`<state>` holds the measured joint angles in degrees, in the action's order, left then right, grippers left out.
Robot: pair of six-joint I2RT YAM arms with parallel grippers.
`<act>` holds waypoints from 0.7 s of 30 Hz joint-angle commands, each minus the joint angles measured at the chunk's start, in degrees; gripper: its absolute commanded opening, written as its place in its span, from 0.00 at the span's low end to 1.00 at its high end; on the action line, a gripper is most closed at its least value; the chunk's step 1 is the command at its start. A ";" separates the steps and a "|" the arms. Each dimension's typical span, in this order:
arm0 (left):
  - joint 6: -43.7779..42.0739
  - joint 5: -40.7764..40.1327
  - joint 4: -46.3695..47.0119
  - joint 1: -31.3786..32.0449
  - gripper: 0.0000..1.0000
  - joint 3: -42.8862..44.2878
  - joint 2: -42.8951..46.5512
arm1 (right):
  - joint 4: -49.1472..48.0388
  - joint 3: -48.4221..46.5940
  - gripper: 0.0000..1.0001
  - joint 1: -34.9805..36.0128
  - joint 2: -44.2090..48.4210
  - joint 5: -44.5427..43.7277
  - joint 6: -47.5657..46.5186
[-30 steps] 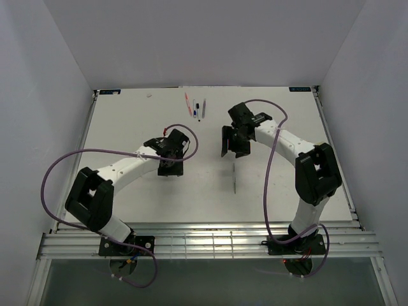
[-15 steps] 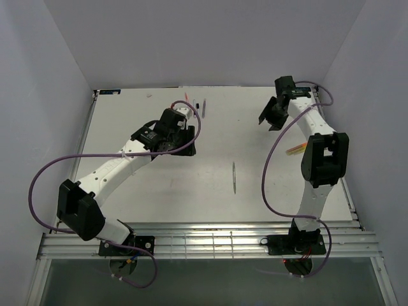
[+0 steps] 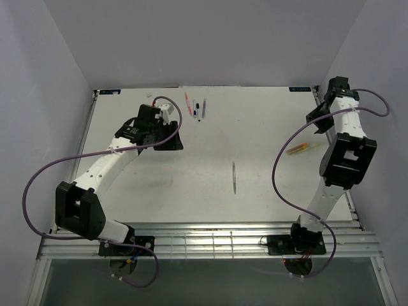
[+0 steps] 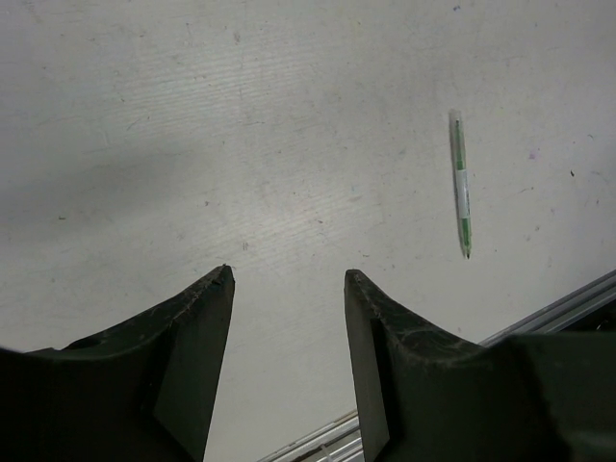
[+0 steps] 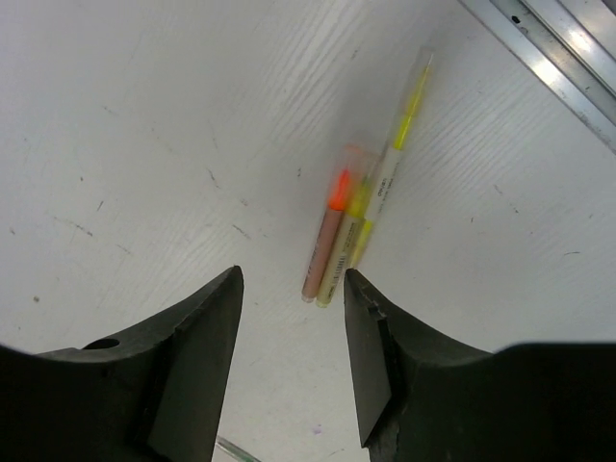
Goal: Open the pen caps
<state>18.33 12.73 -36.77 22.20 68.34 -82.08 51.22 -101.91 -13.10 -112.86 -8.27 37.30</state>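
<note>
I am holding my left gripper (image 4: 289, 274) with its jaws apart and empty at the bottom of the frame, a green pen (image 4: 461, 183) lying at upper right. My right gripper (image 5: 292, 274) is likewise gaping empty, the orange pen and yellow pens lying side by side just above it at centre. Further pens (image 3: 196, 107) are lying at the overhead view's top centre.

White table (image 3: 210, 191), metal rail (image 3: 210, 244), pale walls (image 3: 204, 38)

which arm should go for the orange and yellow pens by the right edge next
Right. The orange and yellow plastic pens lie just ahead of its open jaws, while the left arm sits far across the white table.
</note>
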 commanded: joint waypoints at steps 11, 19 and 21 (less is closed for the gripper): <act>-2.51 7.40 3.37 -0.14 0.60 -2.24 -0.18 | 1.86 -3.03 0.56 -1.31 -4.82 -8.77 -0.65; -1.72 8.80 4.61 -0.14 0.60 -3.56 -1.15 | -1.47 2.15 0.56 -1.31 -4.65 -12.73 3.30; -1.72 8.89 4.69 -0.14 0.60 -3.56 -1.50 | -3.05 2.33 0.56 -1.31 -5.00 -13.70 3.31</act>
<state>16.82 19.92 -33.80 21.93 65.08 -83.26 51.22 -100.12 -14.17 -118.76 -18.31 38.85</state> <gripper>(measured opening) 0.600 0.561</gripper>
